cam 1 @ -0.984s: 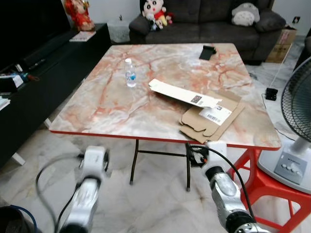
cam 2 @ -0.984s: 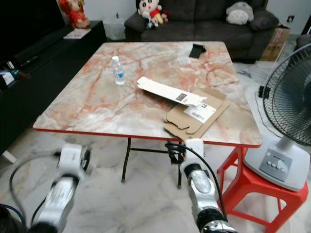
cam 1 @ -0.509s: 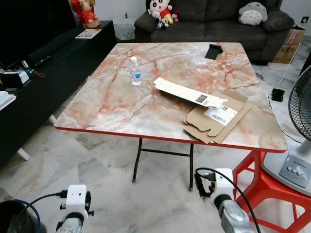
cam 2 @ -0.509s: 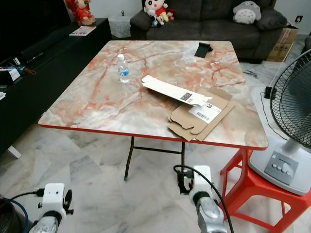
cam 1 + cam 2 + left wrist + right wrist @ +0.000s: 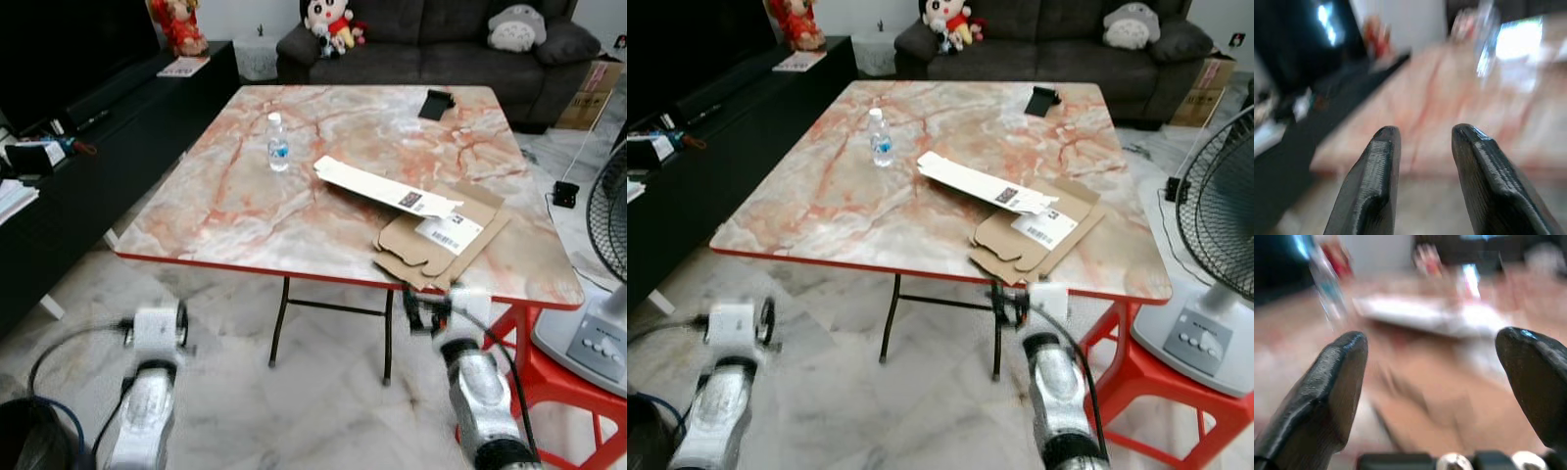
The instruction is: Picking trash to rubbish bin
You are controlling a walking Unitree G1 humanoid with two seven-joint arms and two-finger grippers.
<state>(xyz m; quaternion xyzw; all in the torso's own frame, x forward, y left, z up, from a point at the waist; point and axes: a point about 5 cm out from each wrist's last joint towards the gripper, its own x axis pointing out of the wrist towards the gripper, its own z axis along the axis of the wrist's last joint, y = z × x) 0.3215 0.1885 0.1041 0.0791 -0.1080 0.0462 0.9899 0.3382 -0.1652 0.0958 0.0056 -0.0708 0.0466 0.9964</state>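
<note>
On the marble table [image 5: 245, 215] stand a clear water bottle [image 5: 279, 143], a long white carton [image 5: 387, 188] and a flattened brown cardboard box [image 5: 446, 235] partly under it. My left arm [image 5: 147, 401] and right arm [image 5: 475, 382] reach up from below the table's near red edge. In the left wrist view my left gripper [image 5: 1425, 129] is open with a narrow gap and nothing in it, facing the blurred table top. My right gripper [image 5: 1436, 338] is wide open and empty, facing the white carton [image 5: 1415, 316] and the brown cardboard [image 5: 1415, 396].
A small black object [image 5: 434, 103] lies at the table's far side. A fan [image 5: 609, 245] on a red stool [image 5: 549, 362] stands right. A black cabinet [image 5: 88, 147] runs along the left, a sofa [image 5: 441, 39] behind. A dark round container [image 5: 20, 441] sits bottom left.
Both arms hung lower half a second ago and have come back up toward the table's near edge. The camera has shifted a little. Nothing on the table has moved.
</note>
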